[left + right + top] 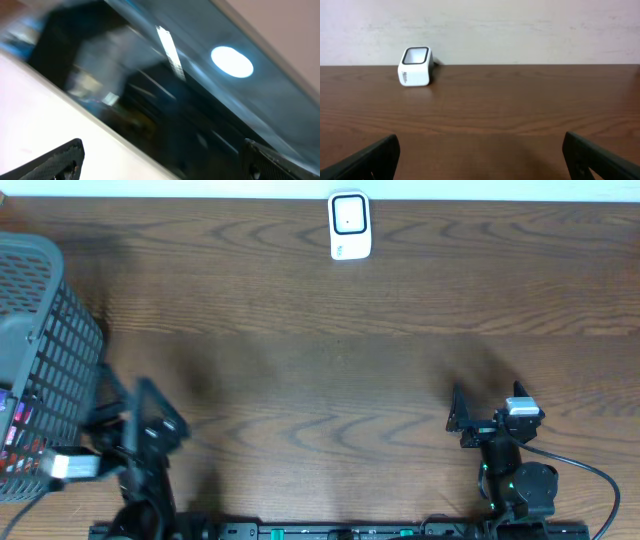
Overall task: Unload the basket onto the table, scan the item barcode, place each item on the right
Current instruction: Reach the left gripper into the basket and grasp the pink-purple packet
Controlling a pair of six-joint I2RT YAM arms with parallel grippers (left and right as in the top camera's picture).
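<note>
While left tool (170, 167) and right tool (485, 160) stand spread and empty, no item is in hand.
Judgement: packets (15, 435) inside basket (45, 265) look light, crushable; pinch an edge, barcode left bare.

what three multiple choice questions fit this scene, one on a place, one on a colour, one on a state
1. Where does the scanner stand?
A) at the far edge of the table, near the middle
B) at the near left corner
C) at the near right corner
2. What colour is the mesh basket?
A) red
B) grey
C) yellow
3. How is the right hand?
A) shut on a box
B) shut and empty
C) open, holding nothing
Answers: 1 A, the overhead view shows it at the far edge; 2 B, its mesh is grey; 3 C, its fingers stand wide apart with only table between.
</note>
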